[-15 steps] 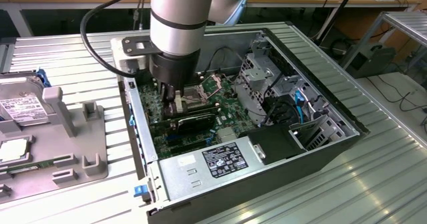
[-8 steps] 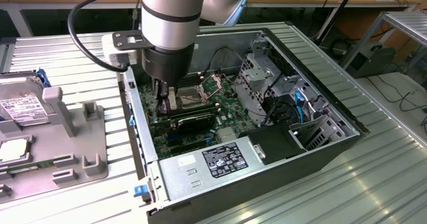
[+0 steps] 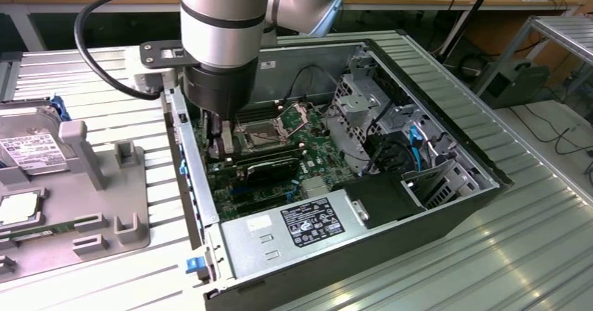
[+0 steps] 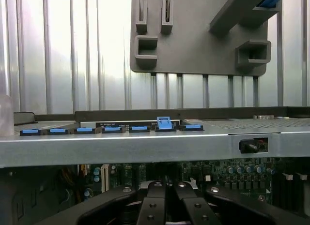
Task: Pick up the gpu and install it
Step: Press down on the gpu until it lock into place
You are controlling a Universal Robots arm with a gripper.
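The gpu [image 3: 271,166], a black card, stands on edge on the motherboard inside the open computer case [image 3: 482,172], just in front of the CPU socket [image 3: 264,134]. My gripper [image 3: 221,143] reaches down into the case at the card's end nearest the case's rear wall. In the wrist view my gripper [image 4: 167,205] has its two black fingers [image 4: 152,208] pressed together, with nothing visible between them. The card itself is hidden below them there, so I cannot tell whether the fingertips touch it.
A grey parts tray [image 3: 111,207] lies at the exterior view's left with a hard drive [image 3: 28,151] and a memory stick [image 3: 55,225] in it. The power supply [image 3: 296,224] and drive cage [image 3: 371,110] crowd the case. Blue slot latches [image 4: 163,124] line the case's rear wall.
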